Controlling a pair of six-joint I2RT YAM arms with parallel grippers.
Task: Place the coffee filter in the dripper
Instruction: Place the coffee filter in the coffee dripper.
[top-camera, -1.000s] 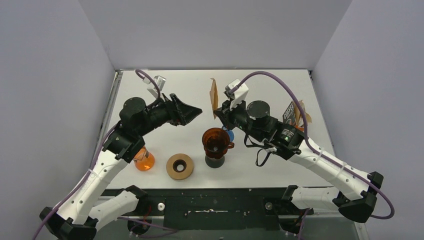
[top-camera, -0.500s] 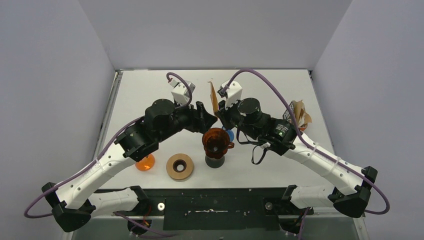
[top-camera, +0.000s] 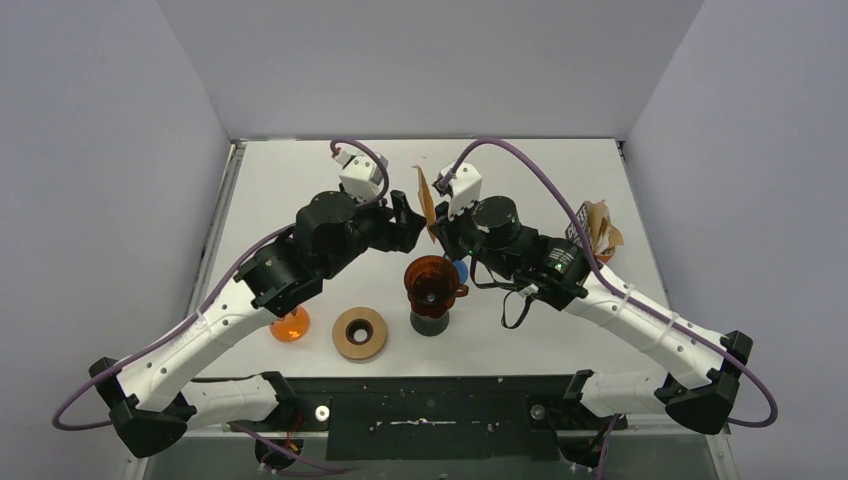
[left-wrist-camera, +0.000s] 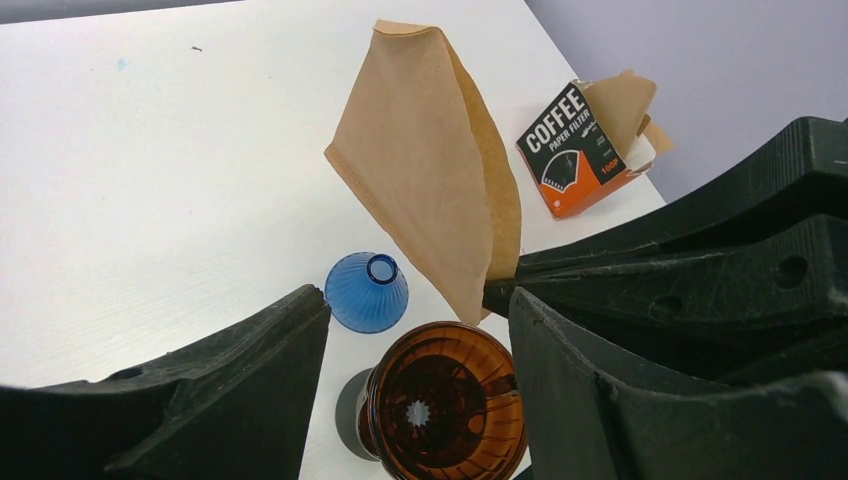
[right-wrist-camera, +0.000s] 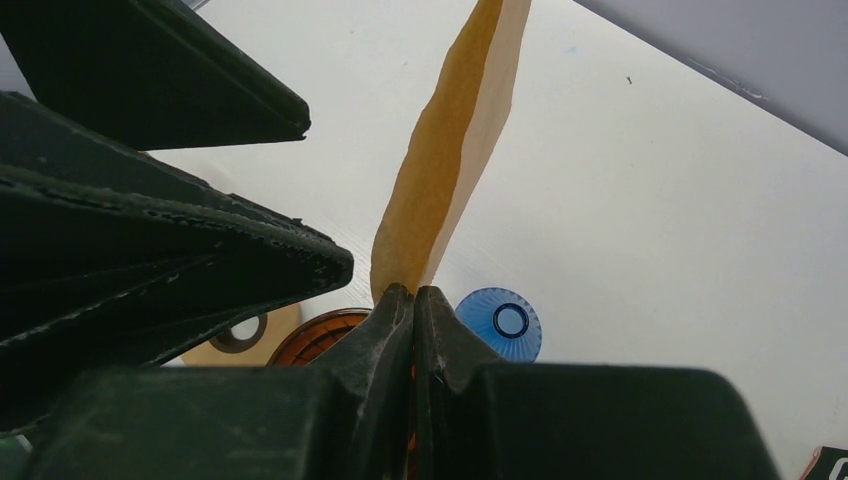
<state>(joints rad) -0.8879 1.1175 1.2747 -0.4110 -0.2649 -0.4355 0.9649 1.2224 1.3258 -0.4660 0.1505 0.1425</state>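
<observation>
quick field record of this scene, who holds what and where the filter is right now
filter: brown coffee filter, pinched at its lower tip, standing up in the air, not yet in the dripper
right gripper: shut on the coffee filter
left gripper: open, holding nothing; in its wrist view the jaws frame the filter's lower end
dripper: amber dripper on a dark base, empty, just below the filter
nearby: blue cone, coffee filter box, brown ring
</observation>
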